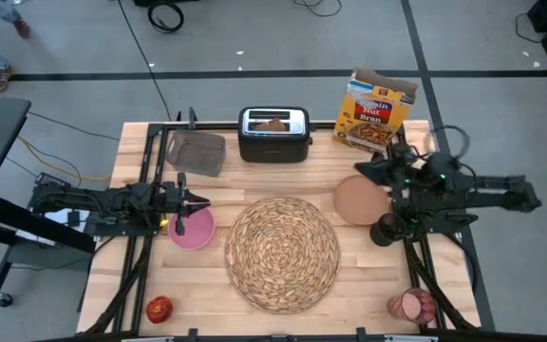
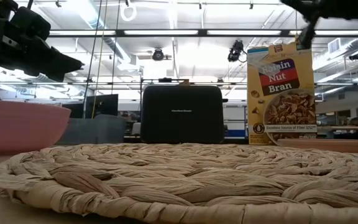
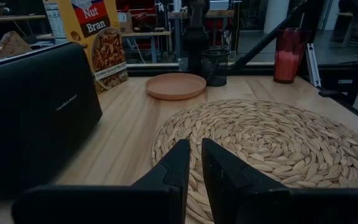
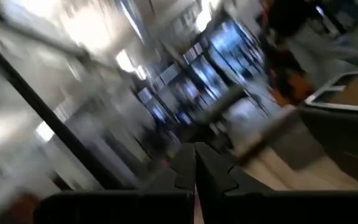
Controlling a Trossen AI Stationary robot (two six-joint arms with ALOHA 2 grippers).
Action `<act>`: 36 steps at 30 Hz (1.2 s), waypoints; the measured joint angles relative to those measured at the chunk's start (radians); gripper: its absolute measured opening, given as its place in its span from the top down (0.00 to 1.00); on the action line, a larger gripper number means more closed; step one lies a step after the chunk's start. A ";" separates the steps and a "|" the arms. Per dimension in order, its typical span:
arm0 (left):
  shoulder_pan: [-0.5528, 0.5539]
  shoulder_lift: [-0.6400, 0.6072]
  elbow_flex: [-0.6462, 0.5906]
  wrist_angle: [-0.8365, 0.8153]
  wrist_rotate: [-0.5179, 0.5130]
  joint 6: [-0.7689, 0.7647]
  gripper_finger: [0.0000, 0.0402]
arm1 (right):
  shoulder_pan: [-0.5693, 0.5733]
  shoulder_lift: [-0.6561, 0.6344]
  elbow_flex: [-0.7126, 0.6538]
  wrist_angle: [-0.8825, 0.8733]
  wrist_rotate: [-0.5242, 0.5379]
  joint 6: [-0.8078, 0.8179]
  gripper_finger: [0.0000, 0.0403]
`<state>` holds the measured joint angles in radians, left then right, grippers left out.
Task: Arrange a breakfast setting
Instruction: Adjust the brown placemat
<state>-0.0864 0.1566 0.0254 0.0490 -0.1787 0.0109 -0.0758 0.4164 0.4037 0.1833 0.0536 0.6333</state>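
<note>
The round woven placemat lies at the table's middle. The pink bowl stands by its left edge. The salmon-tan plate lies at its far right. The toast slice sticks up from the toaster. The red apple sits near the front left. The pinkish-red cup stands front right. No spoon shows. My left gripper hangs slightly open and empty just above the bowl's far rim, pointing right. My right gripper is shut and raised above the plate's far edge.
The yellow cereal box stands at the far right. A grey container lies at the far left beside the toaster. A black mesh cup stands under my right arm, next to the plate. Bare wood shows in front of the placemat.
</note>
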 joint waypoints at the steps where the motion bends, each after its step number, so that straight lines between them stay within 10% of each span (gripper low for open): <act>1: 0.000 0.000 0.000 0.000 0.000 0.000 0.87 | 0.015 0.074 0.056 -0.040 0.000 -0.052 0.98; 16: 0.000 0.000 0.000 0.000 0.000 0.000 0.87 | 0.229 1.017 0.558 -0.275 -0.007 -0.289 0.98; 36: 0.000 0.000 0.000 0.000 0.000 0.000 0.87 | 0.463 1.460 0.690 -0.335 -0.053 -0.402 0.98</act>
<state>-0.0864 0.1568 0.0253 0.0486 -0.1787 0.0109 0.3870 1.8763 1.0939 -0.1522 0.0007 0.2317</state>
